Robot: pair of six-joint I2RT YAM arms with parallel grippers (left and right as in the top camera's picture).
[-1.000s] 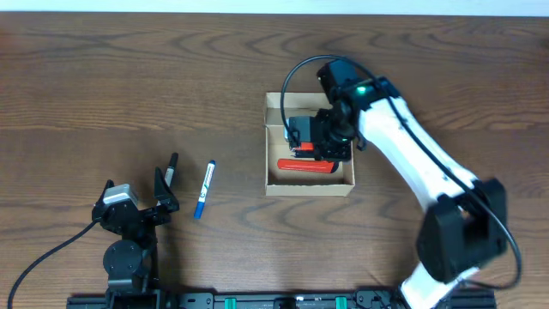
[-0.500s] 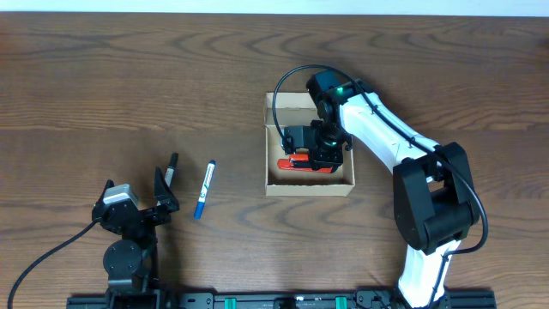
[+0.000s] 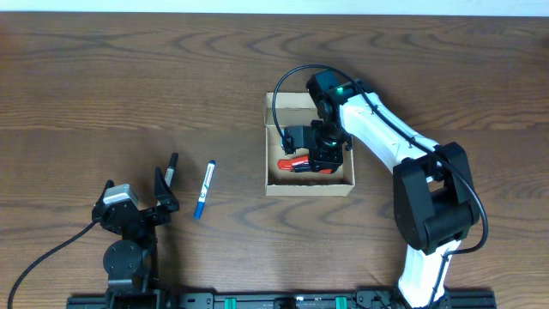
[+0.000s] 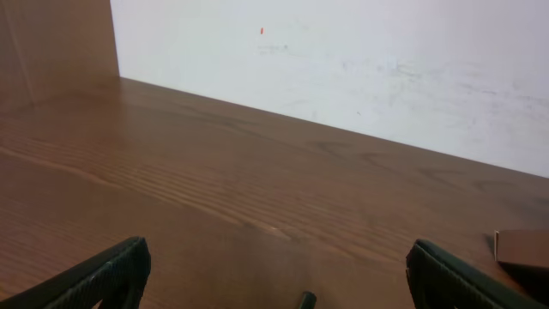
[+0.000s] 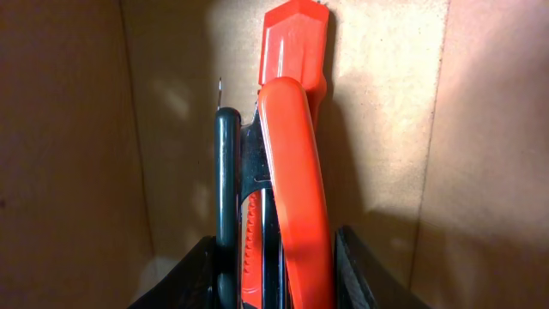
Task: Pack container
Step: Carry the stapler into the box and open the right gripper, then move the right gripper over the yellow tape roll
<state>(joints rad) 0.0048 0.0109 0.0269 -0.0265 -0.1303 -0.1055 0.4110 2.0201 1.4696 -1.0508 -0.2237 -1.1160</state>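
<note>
The container is a small tan cardboard box, open, with its flap folded back at the far side. My right gripper reaches down into it, part open around a red and black hand tool that lies along the box floor. In the right wrist view the tool sits between my fingers, with the box floor under it. My left gripper is open and empty at the front left. The left wrist view shows its open fingers over bare wood.
A blue marker and a black pen lie on the table left of the box, beside my left gripper. The pen's tip shows between the left fingers. The box corner shows at the right edge.
My right arm has swung its elbow in and the gripper has moved down inside the box with the tool. The left arm has not moved.
</note>
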